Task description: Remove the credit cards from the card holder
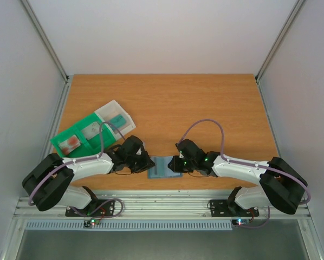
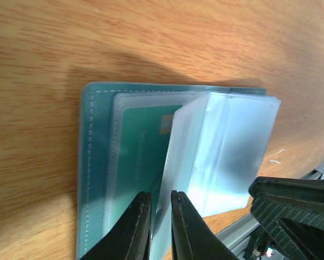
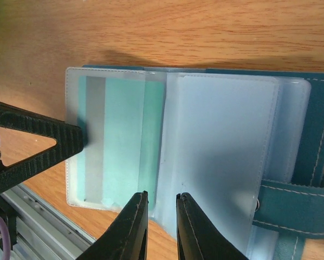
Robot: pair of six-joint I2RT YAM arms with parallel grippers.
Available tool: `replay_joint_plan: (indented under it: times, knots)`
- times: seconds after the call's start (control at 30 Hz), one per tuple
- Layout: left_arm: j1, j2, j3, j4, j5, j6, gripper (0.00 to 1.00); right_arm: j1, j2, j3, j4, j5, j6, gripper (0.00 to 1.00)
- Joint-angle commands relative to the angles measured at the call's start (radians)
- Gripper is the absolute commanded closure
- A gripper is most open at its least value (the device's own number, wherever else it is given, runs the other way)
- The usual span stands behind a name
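The holder [image 1: 166,167] is laid open and flat on the desk [image 1: 205,108] near its front edge, slate-blue with pale stitching, its tab [image 3: 292,208] stretched across one side. A green card [image 3: 124,141] is seen through one frosted sleeve [image 3: 75,108]; the other sleeves [image 2: 221,146] are lifted.

This is a robotics lab cell, not a home or a shop. A wooden tabletop [image 1: 205,103] sits boxed in by plain white panels [image 1: 162,32] held in bare aluminium struts [image 1: 45,38], like a purpose-built enclosure. Along the near edge runs an aluminium rail [image 1: 162,205], and two robot arms, the left arm [image 1: 81,168] and the right arm [image 1: 243,168], are bolted to it side by side. A loose purple cable [image 1: 205,123] loops over the right arm, and small indicator lights [image 1: 239,221] glow at its base. A slotted strip [image 1: 151,223] lies in front of the rail. On the tabletop are a small card holder [image 1: 165,167] and a green tray [image 1: 75,138].
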Motion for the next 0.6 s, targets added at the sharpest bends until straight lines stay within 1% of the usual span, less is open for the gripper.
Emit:
replay_joint_plan:
  times: [0.0, 0.27, 0.37, 0.43, 0.57]
  knots:
    - [-0.005, -0.009, 0.03, -0.024, -0.025, 0.029, 0.88, 0.004, 0.01, -0.008, 0.015, 0.014, -0.018, 0.82]
    - [-0.005, 0.014, 0.037, 0.084, 0.039, 0.004, 0.82, 0.005, -0.029, -0.007, -0.026, 0.054, -0.03, 0.82]
    - [-0.009, 0.033, 0.027, 0.18, 0.083, -0.018, 0.8, 0.005, -0.047, -0.007, -0.045, 0.074, -0.035, 0.82]
    - [-0.024, 0.044, 0.034, 0.226, 0.099, -0.044, 0.79, 0.005, -0.062, -0.007, -0.061, 0.09, -0.037, 0.82]
    - [-0.076, 0.07, 0.1, 0.222, 0.1, -0.037, 0.78, 0.005, -0.105, -0.006, -0.11, 0.138, -0.041, 0.82]
